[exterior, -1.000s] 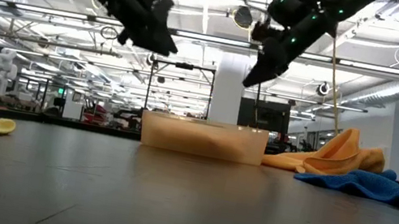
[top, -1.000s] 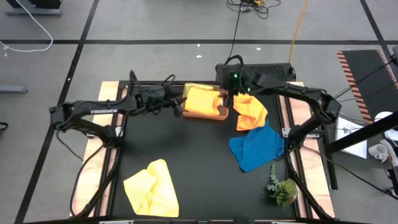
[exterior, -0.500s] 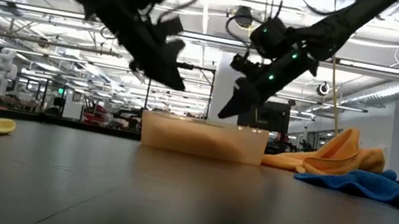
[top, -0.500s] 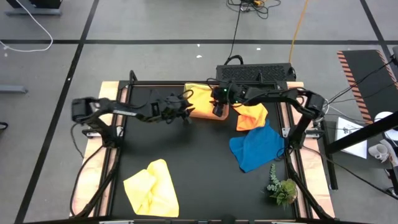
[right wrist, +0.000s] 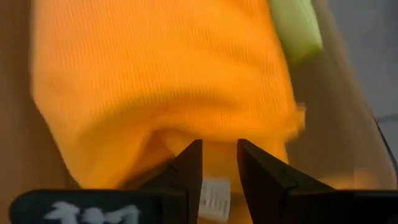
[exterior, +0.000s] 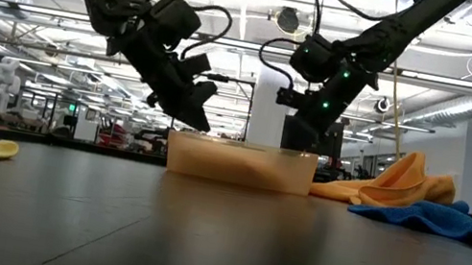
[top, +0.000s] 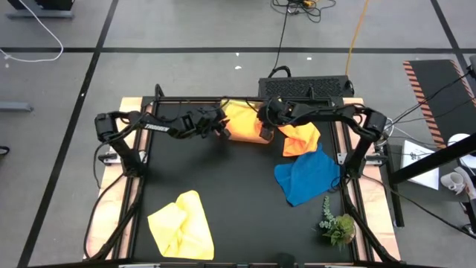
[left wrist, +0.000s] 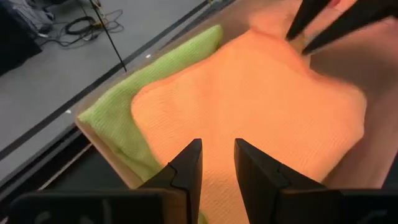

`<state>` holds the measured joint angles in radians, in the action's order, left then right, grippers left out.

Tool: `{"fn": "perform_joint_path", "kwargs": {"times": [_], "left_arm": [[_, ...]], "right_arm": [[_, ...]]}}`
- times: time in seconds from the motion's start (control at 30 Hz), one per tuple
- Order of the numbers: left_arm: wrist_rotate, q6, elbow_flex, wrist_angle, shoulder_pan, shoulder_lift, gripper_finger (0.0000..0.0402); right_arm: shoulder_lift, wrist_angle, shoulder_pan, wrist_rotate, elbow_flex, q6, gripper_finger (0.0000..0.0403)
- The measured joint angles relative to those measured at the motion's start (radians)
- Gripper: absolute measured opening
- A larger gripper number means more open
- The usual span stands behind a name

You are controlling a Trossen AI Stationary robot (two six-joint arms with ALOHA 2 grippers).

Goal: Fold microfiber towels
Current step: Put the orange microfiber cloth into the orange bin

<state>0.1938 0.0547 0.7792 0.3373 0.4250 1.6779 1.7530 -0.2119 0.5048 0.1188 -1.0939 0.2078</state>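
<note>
A brown tray point(top: 250, 140) stands at the table's far middle. In it a folded orange towel point(left wrist: 261, 106) lies on a lime green towel point(left wrist: 115, 118). My left gripper point(left wrist: 217, 152) is low at the tray's left end, fingers a narrow gap apart, with orange cloth showing between them. My right gripper point(right wrist: 217, 152) is low at the tray's right end, also narrowly open, with the towel's white label point(right wrist: 214, 198) in the gap. In the low view, both grippers' tips point(exterior: 201, 126) point(exterior: 304, 145) stand just above the tray's rim point(exterior: 243, 146). My left gripper slants down from the table's left over the orange towel's left edge point(left wrist: 186, 134); whether its fingertips touch the cloth, I cannot tell. My right gripper slants down from the table's right at the towel's bulging right edge point(right wrist: 168, 140); whether it touches there, I cannot tell.
A loose orange towel point(top: 300, 136) lies crumpled right of the tray, overlapping a blue towel point(top: 306, 175). A yellow towel point(top: 182, 225) lies at the near left. A small plant sprig point(top: 338, 225) sits at the near right. The table's middle is bare black surface.
Both grippers have come down from well above the tray to just over its rim and have tipped further downward. The left one moved right toward the tray's left end. The right one hardly moved sideways, staying at the tray's right end.
</note>
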Motion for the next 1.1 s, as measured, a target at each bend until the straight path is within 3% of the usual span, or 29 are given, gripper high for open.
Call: {"fn": "perform_joint_path", "kwargs": {"times": [0.17, 0.27, 0.43, 0.6, 0.83, 1.1], "left_arm": [[-0.01, -0.014, 0.0, -0.027, 0.004, 0.0, 0.0093], [-0.01, -0.03, 0.0, -0.021, 0.004, 0.0, 0.0093], [-0.019, -0.029, 0.0, 0.02, 0.004, 0.0, 0.0093], [-0.036, -0.029, 0.0, 0.007, 0.004, 0.0, 0.0093], [-0.036, -0.029, 0.0, -0.011, 0.003, 0.0, 0.0093], [-0.037, -0.042, 0.0, -0.029, 0.001, 0.0, 0.0093]], "right_arm": [[-0.06, -0.098, 0.006, 0.092, -0.001, 0.0, 0.0091], [-0.119, -0.1, 0.005, 0.087, -0.001, -0.011, 0.0091], [-0.147, 0.026, 0.001, -0.083, -0.001, -0.051, 0.0091], [-0.056, 0.137, -0.011, -0.199, -0.001, -0.094, 0.009], [0.044, 0.072, 0.021, -0.168, -0.001, -0.094, 0.0073], [-0.029, -0.115, 0.038, -0.064, 0.0, -0.095, 0.0052]]}}
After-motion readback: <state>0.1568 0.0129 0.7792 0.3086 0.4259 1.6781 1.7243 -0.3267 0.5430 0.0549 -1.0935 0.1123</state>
